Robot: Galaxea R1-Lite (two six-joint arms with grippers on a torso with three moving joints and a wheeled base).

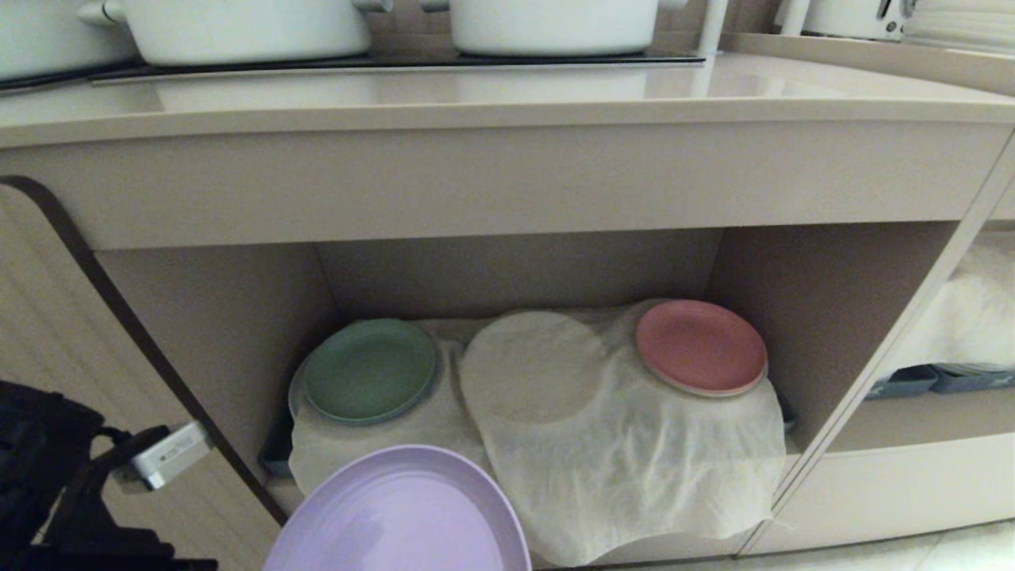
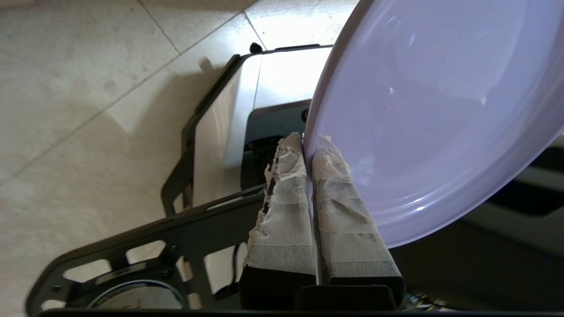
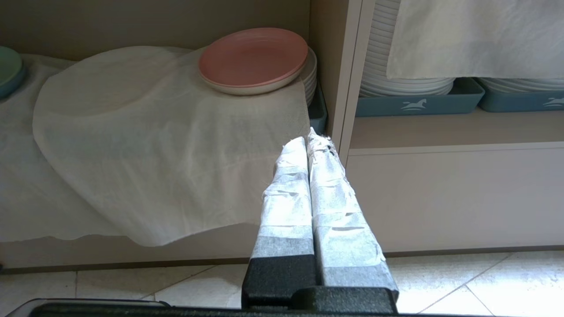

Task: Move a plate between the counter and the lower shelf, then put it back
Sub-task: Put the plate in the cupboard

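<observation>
My left gripper (image 2: 308, 145) has its taped fingers (image 2: 282, 202) pinched tight on the lavender plate's (image 1: 404, 515) rim, holding it tilted, low before the cloth-draped lower shelf (image 1: 262, 317). My right gripper (image 3: 310, 141) hangs closed, empty.
</observation>
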